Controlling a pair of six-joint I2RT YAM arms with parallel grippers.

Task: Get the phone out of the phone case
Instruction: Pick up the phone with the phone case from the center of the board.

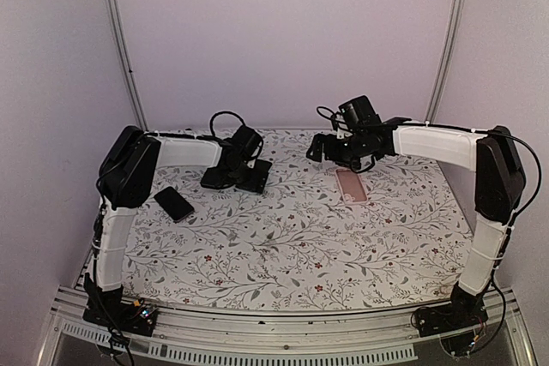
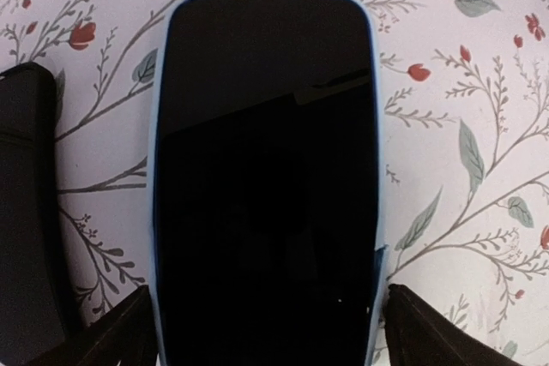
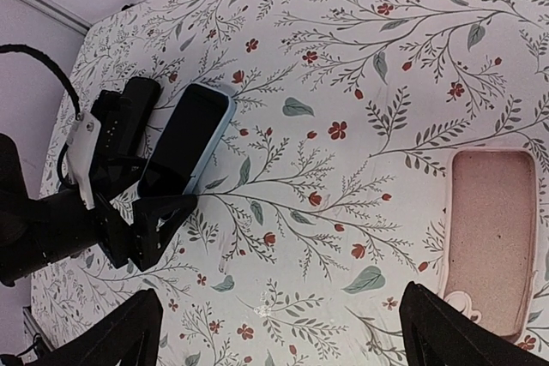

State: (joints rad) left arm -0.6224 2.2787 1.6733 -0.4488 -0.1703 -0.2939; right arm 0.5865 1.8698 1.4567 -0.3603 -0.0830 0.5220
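Left to right: a bare dark phone lies flat on the floral table, well apart from the work. Next, your left gripper points down over the cased phone, which lies screen-up in its pale blue case. The jaws are spread wide, with one finger on each long side of the near end, apparently so that closing would pinch the case across its width. No clamp shows, so read this gripper as released. The cased phone therefore lies flat on the table, between the fingers and running ahead of them, fully seated in its case. Further right, an empty pink case lies open side up near your right gripper. That gripper hangs released and empty, probably stationed to help brace or peel the blue case.
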